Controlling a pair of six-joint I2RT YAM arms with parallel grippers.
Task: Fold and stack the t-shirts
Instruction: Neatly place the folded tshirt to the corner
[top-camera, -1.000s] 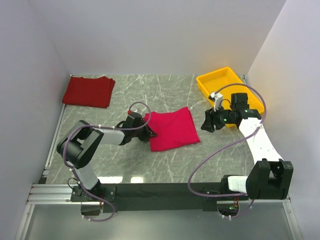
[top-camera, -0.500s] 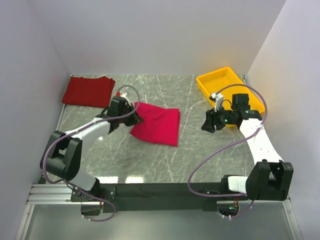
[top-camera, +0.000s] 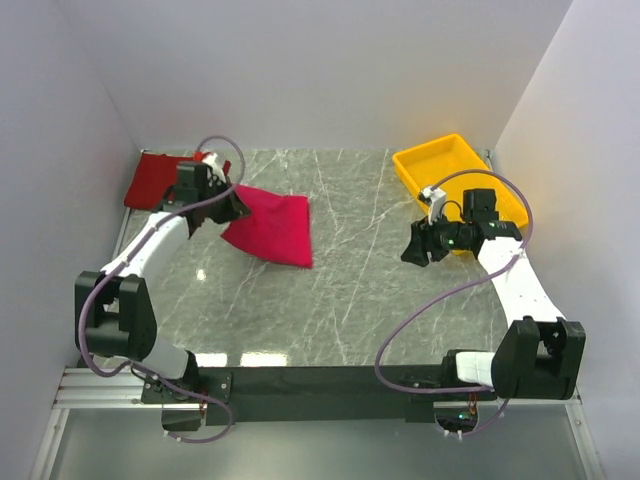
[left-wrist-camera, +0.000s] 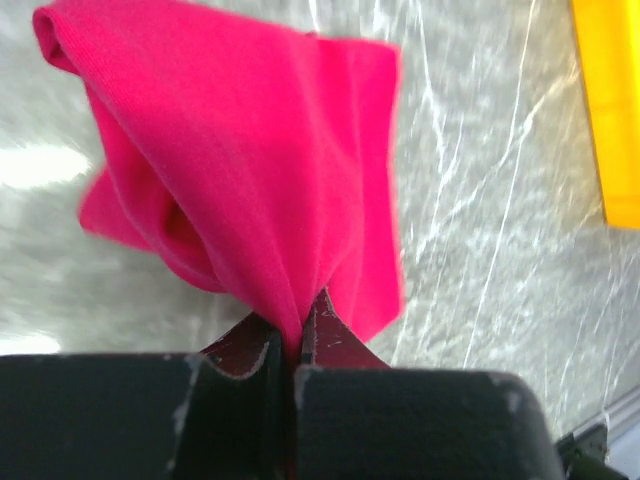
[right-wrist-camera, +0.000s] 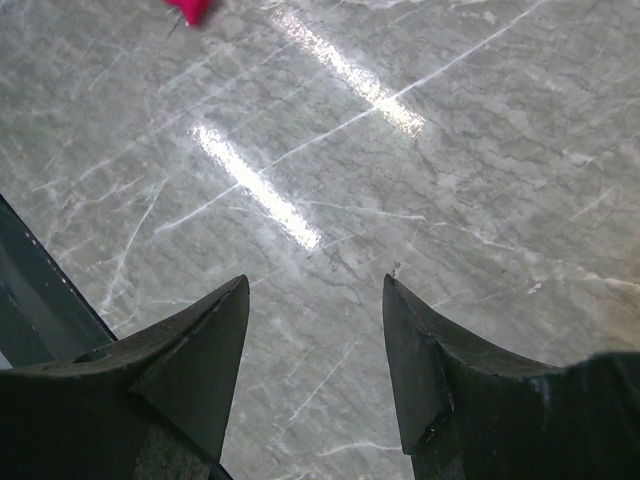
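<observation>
Your left gripper (left-wrist-camera: 292, 338) clamps only one edge of the crimson t-shirt (top-camera: 270, 230), so its trailing fold may fall open.

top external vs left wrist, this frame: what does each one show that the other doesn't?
Only top external: the folded maroon t-shirt in the far-left corner, and the right end effector near the yellow tray. Only left wrist: a close look at the left end effector, jaws shut on a bunched fold of the crimson t-shirt. Both: the crimson t-shirt, the marble table and the yellow tray, though the wrist view catches just a strip of the tray.
</observation>
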